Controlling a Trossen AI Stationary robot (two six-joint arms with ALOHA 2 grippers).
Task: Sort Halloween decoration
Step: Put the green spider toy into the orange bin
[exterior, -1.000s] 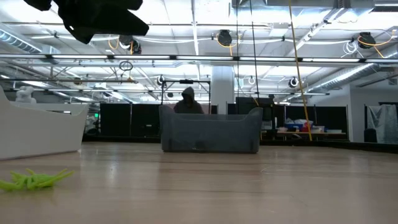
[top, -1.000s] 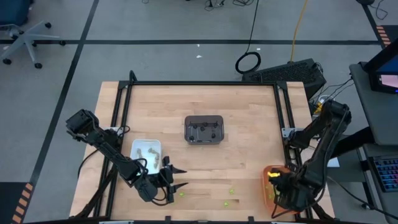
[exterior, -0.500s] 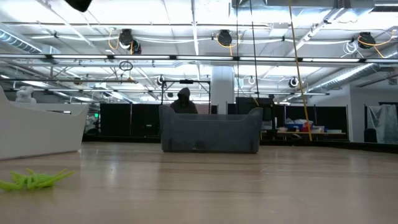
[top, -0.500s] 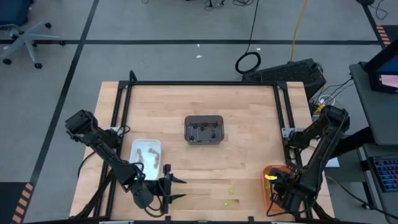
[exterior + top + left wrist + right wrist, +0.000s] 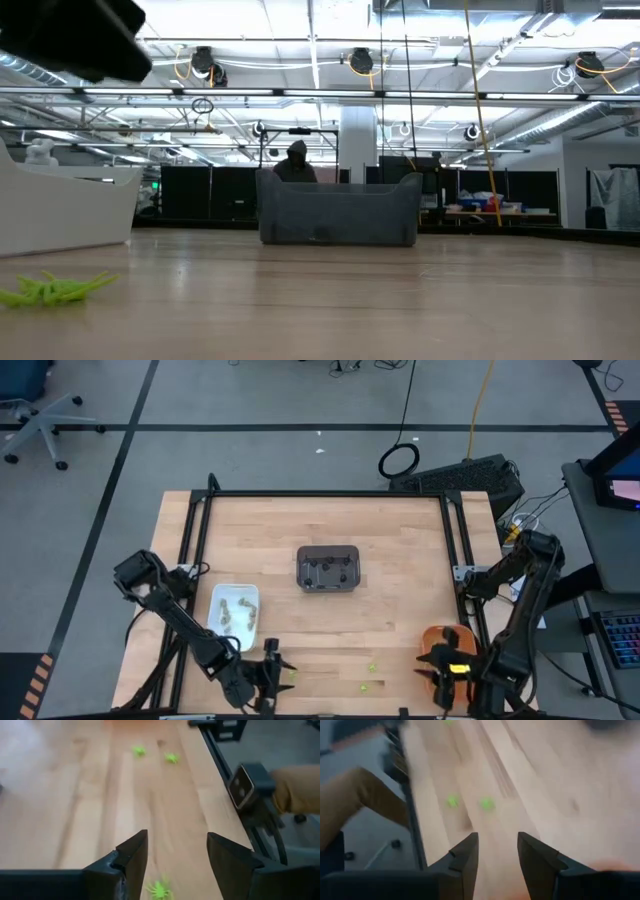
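My left gripper [image 5: 272, 672] stands open, low over the table near its front edge. A lime-green trinket [image 5: 159, 890] lies on the wood between its fingertips, untouched; it also shows in the low view [image 5: 55, 288]. Two more green trinkets [image 5: 373, 668] [image 5: 362, 686] lie to the right of it. My right gripper [image 5: 432, 665] hangs open over the orange tray [image 5: 437, 637] at the near right and points toward those two trinkets [image 5: 452, 801] [image 5: 487, 804]. The white tray [image 5: 235, 607] holds tan trinkets. The dark grey tray [image 5: 328, 567] holds dark ones.
A black frame rail [image 5: 220, 765] runs along the table's near edge, with a person's tan trouser leg [image 5: 300, 785] just beyond it. In the low view another person [image 5: 297, 160] shows far behind the grey tray [image 5: 340, 210]. Bare wood lies between the trays.
My left gripper has moved toward the table's near edge and sunk closer to the green trinket, staying open. My right gripper has turned over the orange tray, so that it now points toward the table's left. The trinkets and trays have kept their places.
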